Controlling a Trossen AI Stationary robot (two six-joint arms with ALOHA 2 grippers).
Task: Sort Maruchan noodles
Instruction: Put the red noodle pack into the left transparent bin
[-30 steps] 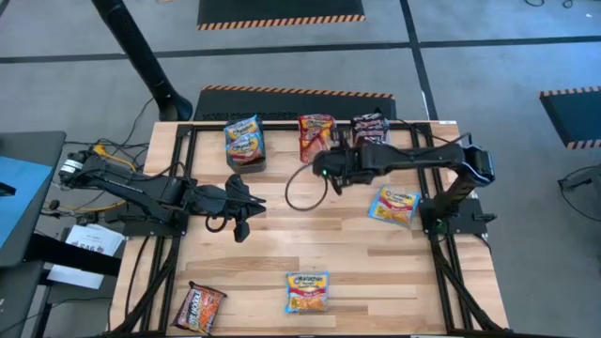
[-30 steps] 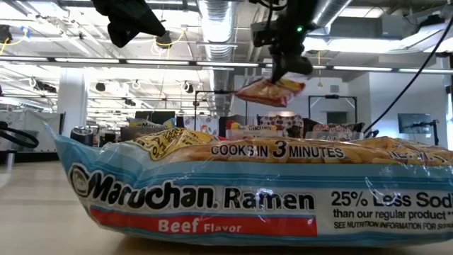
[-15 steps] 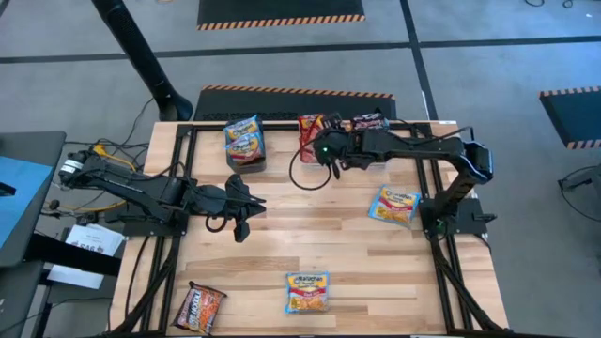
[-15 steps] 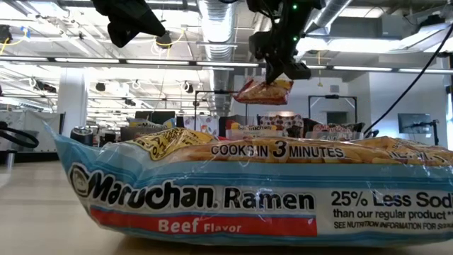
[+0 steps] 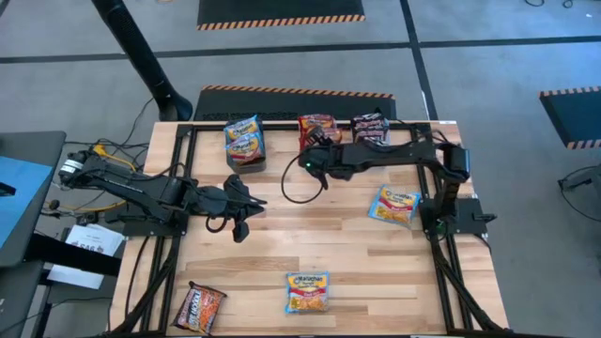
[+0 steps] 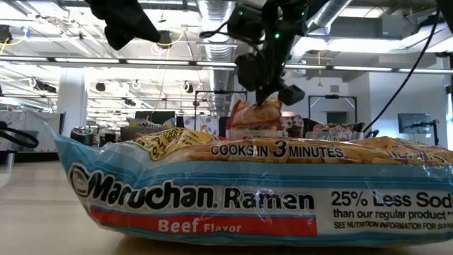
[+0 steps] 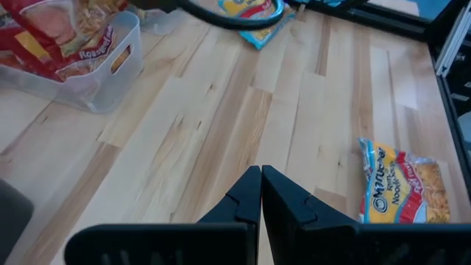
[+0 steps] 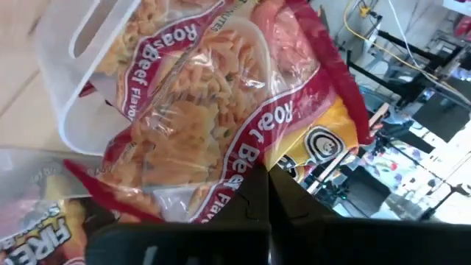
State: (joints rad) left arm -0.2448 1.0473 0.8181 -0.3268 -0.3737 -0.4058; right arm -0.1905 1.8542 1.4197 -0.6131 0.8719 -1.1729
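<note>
My right gripper (image 5: 315, 155) (image 6: 271, 97) (image 8: 257, 190) is shut on a red/orange Maruchan packet (image 8: 221, 125) (image 6: 256, 117) over the middle clear bin (image 8: 73, 110) (image 5: 317, 131) at the table's far edge. That bin holds more red packets. Light blue packets stand in the left bin (image 5: 244, 143), and black/red ones in the right bin (image 5: 369, 123). Loose on the wood lie a light blue/yellow packet (image 5: 394, 205), a second light blue/yellow one (image 5: 307, 291) (image 7: 397, 188) and a black/red one (image 5: 199, 306). My left gripper (image 5: 240, 223) (image 7: 261, 184) waits shut above the table's left middle. My right gripper pinches the red/orange packet by its edge (image 8: 246, 168) between the two fingers, coming from above at a slant. The packet hangs tilted below the fingers, with its lower part down at the middle bin's mouth; whether it rests on the packets inside, I cannot tell.
A large light blue Maruchan beef packet (image 6: 226, 198) lies right before the low camera and fills that view. A black cable loop (image 5: 299, 188) hangs from my right arm over the table's middle. Bare wood (image 5: 310, 239) stretches between the bins and the near packets.
My right gripper has moved toward the table's left, come down at the middle bin and tipped. The red/orange packet, held nearly level and high a second ago, now hangs steeply and low at the bin's mouth.
</note>
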